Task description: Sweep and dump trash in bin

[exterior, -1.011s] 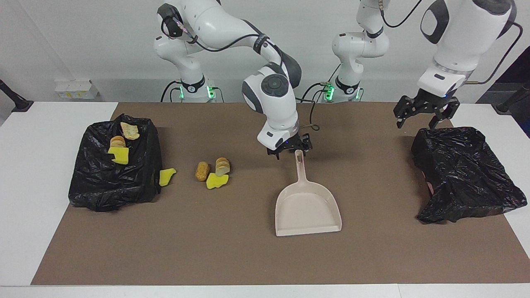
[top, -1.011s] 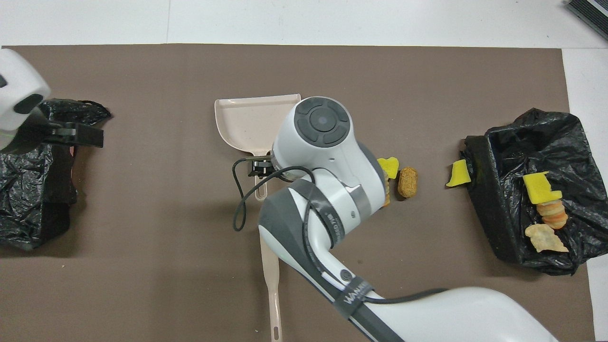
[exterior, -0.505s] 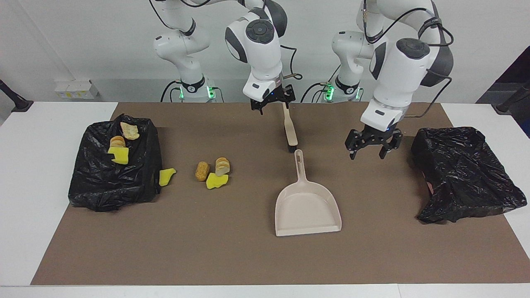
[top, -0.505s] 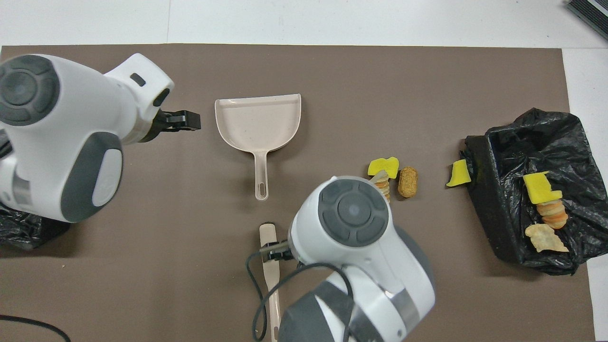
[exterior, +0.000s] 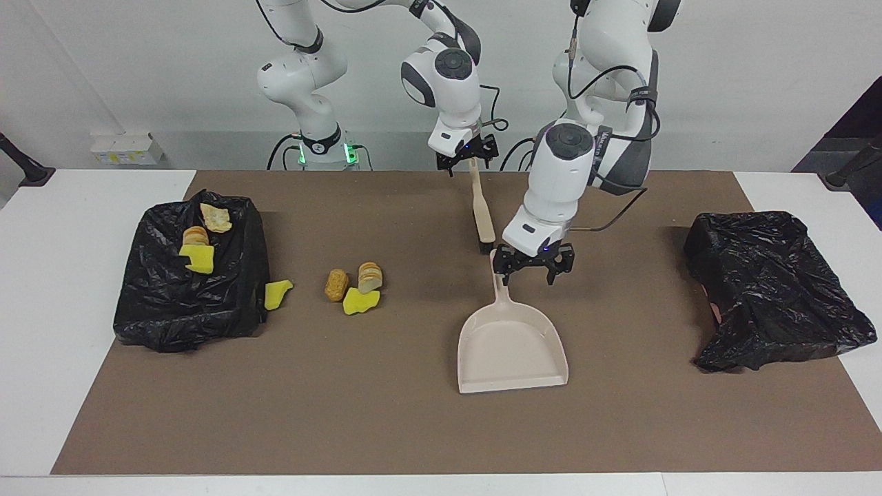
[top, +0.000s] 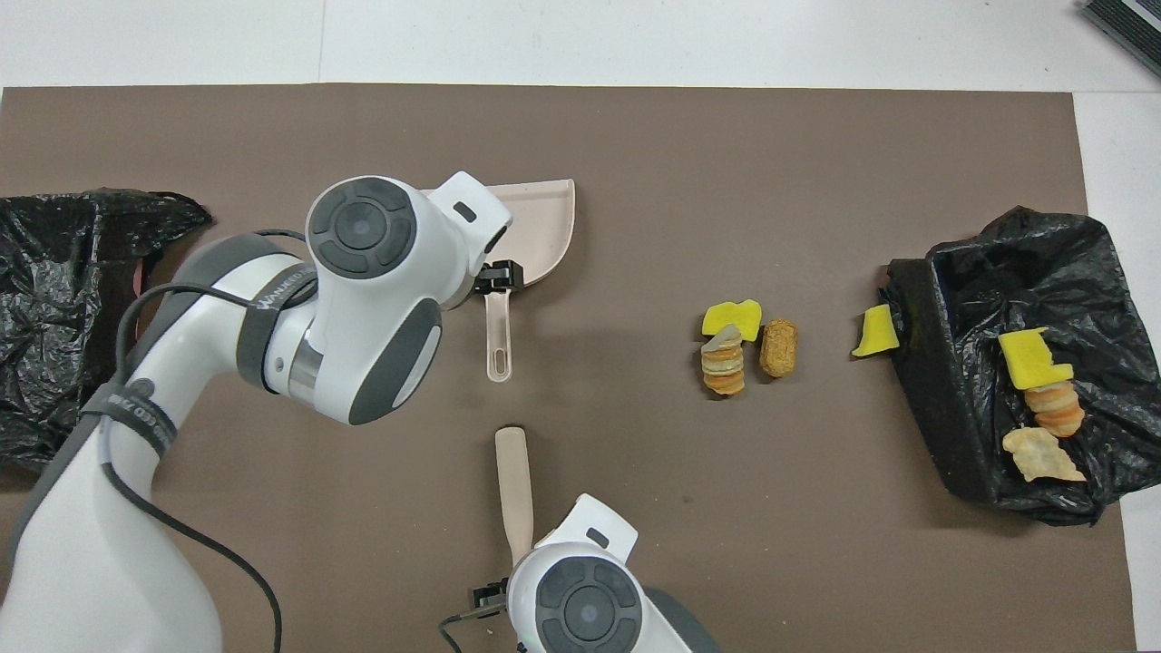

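Nearest the robots, we have the right gripper (exterior: 467, 160) up over the grip end of the brush (exterior: 481, 207), which lies flat on the brown mat (exterior: 344, 413) just robot-side of the dustpan (exterior: 513, 344), brush head pointing at the dustpan's handle tip and close to it. Its jaws stand open, holding nothing. Next out, the left gripper (exterior: 534, 270) is over the dustpan handle, on the side toward the left arm's end, jaws open and empty; we can't tell whether a finger touches the handle. The dustpan lies flat, handle toward the robots, mouth pointing away, nothing in it. The trash (exterior: 361, 301) is all toward the right arm's end from the dustpan: three scraps in a tight cluster about level with the dustpan handle (two tan chunks, one yellow piece), then a lone yellow piece against the edge of a black bag (exterior: 189, 310), then three more lying on that bag (a yellow piece, a round tan chunk, a flat tan chip). The second black bag (exterior: 772, 289) sits well apart from the dustpan toward the left arm's end, no scraps showing on it. The white surface (exterior: 41, 310) shows past both ends of the mat.
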`<state>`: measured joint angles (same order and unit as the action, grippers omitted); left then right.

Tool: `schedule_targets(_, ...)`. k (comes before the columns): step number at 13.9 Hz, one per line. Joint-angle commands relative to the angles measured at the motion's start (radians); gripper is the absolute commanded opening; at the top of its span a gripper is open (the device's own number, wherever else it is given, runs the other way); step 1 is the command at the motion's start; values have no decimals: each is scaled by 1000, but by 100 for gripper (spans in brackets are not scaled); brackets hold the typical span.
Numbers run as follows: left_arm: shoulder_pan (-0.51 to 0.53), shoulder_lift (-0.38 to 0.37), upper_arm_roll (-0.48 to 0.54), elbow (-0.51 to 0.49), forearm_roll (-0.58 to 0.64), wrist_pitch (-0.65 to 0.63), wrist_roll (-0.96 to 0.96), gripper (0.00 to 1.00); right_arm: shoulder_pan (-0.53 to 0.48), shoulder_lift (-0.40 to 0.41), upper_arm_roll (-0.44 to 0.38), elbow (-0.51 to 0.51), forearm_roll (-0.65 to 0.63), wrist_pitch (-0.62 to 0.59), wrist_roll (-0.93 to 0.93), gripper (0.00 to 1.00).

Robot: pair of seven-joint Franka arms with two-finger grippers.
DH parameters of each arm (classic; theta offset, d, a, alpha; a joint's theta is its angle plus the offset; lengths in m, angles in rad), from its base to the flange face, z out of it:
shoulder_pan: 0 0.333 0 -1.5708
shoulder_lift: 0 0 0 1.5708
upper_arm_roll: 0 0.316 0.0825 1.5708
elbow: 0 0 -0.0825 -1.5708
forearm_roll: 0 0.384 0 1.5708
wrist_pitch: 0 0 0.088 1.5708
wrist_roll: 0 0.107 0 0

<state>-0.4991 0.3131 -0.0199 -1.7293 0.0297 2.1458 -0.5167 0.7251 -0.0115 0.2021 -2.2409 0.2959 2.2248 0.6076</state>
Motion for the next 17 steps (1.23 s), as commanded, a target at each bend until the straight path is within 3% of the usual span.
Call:
schedule_targets(1,-53,7,17,-53,18,32,-63,100,43,61,-6,-23,25,93,32,100)
schedule_targets(3,-73,-3,17,-99,18,60,-62,100,53,67,-6,-45,25,108,32,94)
schedule_targets(5,-88,9,17,-110,19,60,-57,100,57,73,-6,-45,25,118,32,55)
schedule_targets(6,-90,9,17,-111,19,54,-55,92,57,76,-6,-45,25,125,24,30)
schedule_targets(7,-90,9,17,-112,19,48,-54,77,59,76,-7,-43,22,127,23,7)
schedule_targets(8,-87,9,17,-102,19,37,-52,59,59,77,-7,-40,13,127,24,0)
schedule_targets(10,-84,11,17,-99,21,29,-49,0,59,87,-9,-29,6,127,26,0)
schedule_targets(15,-61,-11,34,-79,27,10,142,0,45,84,-16,-23,-11,107,34,0)
schedule_targets(17,-20,-12,35,-18,27,-81,300,0,2,35,-20,-26,-67,26,47,0)
